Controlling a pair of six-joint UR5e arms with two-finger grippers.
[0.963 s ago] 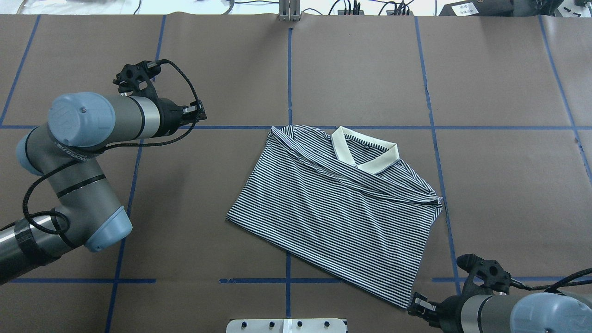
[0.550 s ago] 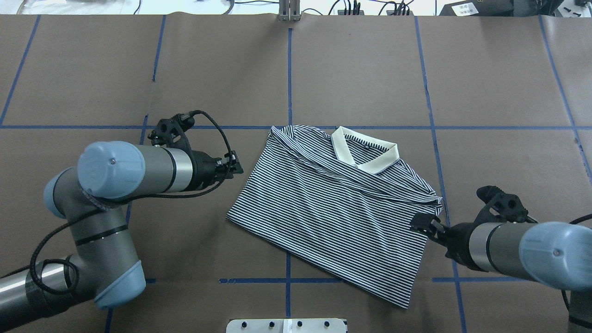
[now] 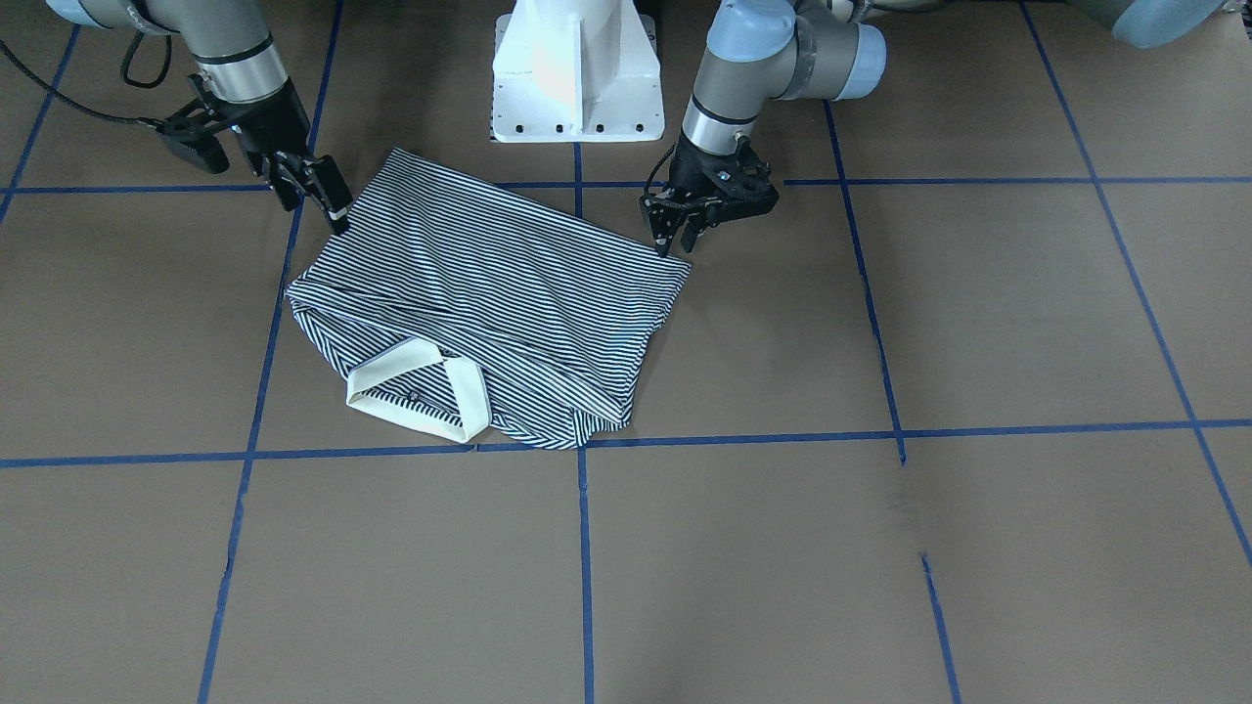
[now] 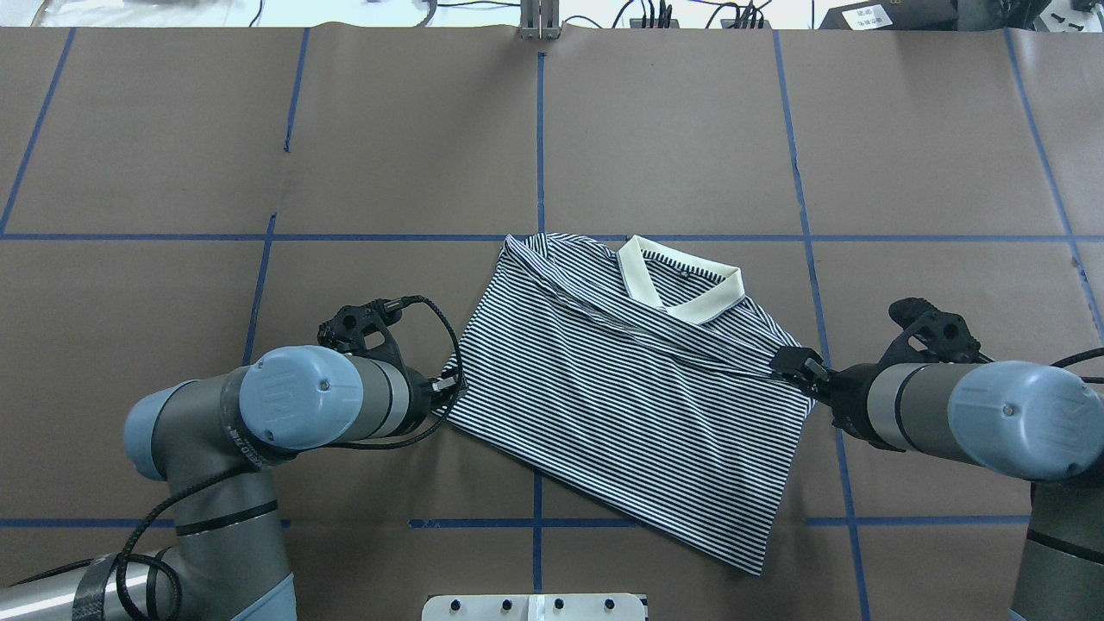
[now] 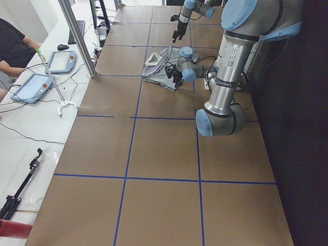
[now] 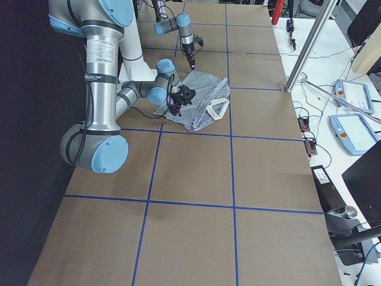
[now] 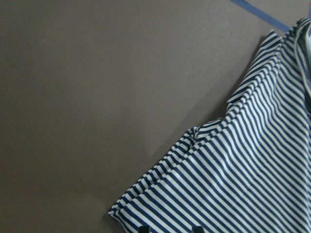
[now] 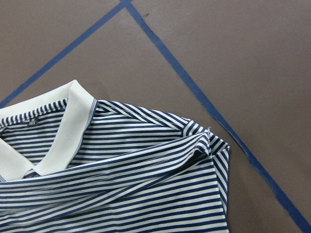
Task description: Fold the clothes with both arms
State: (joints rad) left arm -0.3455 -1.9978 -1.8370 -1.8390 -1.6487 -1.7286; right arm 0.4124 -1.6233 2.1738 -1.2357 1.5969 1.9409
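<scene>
Shirt (image 4: pixel 630 397) first: it lies flat near the middle of the table (image 4: pixel 690 129), skewed to the blue tape lines (image 4: pixel 540 129). Its cream collar (image 4: pixel 681 293) is at 12 o'clock, away from the robot, and the lowest hem corner points to 5 o'clock. The sides look already turned in.

My left fingers (image 4: pixel 447 390) sit at the shirt's 9 o'clock corner, which is a hem corner. The left wrist view shows two dark tips set apart with the striped corner between them, not pinched. My right fingers (image 4: pixel 789 362) are over the 3 o'clock corner, where the shoulder fold is bunched. From across the table they look spread with no cloth in them, and I cannot tell whether they touch the fabric.

These are diagonal corners, so I judge the step in hand is taking hold, probably to tension or square the cloth before the next fold.

To do it well, I would bring each set of fingers down until the corner sits deep between the tips. The pinch should take every layer. The shoulder corner is stacked in pleats, and catching only the top one would likely pull the side fold open.

I would close both together and lift evenly. I would also keep the pull gentle, since this knit looks stretchy and would sag or distort. Any carry should follow the shirt's own skewed axis, not the tape.
</scene>
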